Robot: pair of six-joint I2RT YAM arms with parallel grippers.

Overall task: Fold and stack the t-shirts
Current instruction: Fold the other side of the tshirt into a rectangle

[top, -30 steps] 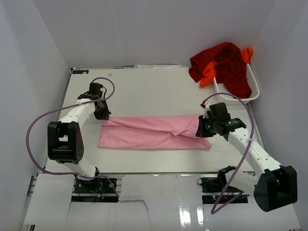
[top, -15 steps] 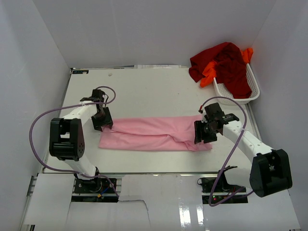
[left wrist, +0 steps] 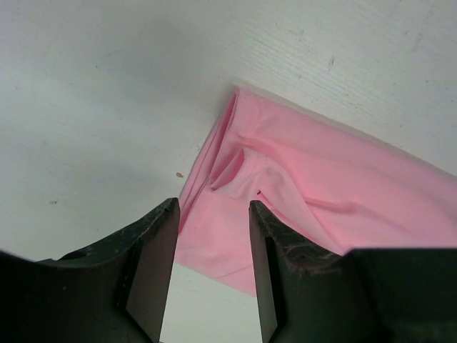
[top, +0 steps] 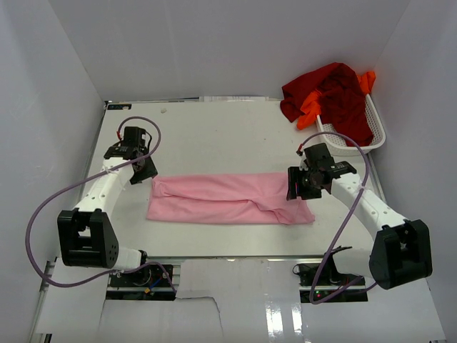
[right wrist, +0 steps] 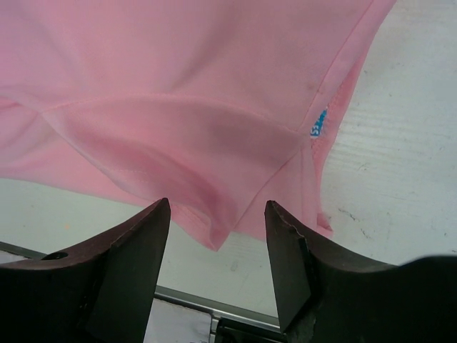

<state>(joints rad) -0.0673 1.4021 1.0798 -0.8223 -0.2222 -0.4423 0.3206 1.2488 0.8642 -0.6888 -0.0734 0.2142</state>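
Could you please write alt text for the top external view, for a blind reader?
A pink shirt lies folded into a long band across a white table, with the left gripper at its left end and the right gripper over its right end. A red shirt and an orange shirt are heaped on a white basket at far right.

Robot lab booth, plain white walls (top: 228,43), white table (top: 214,136), purple cables (top: 29,239)

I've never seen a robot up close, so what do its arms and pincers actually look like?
The left arm and right arm are slim white tubes joined by chunky black joints, with a thin purple cable looping along each. The left gripper and right gripper are black, each with two flat, tapered fingers.
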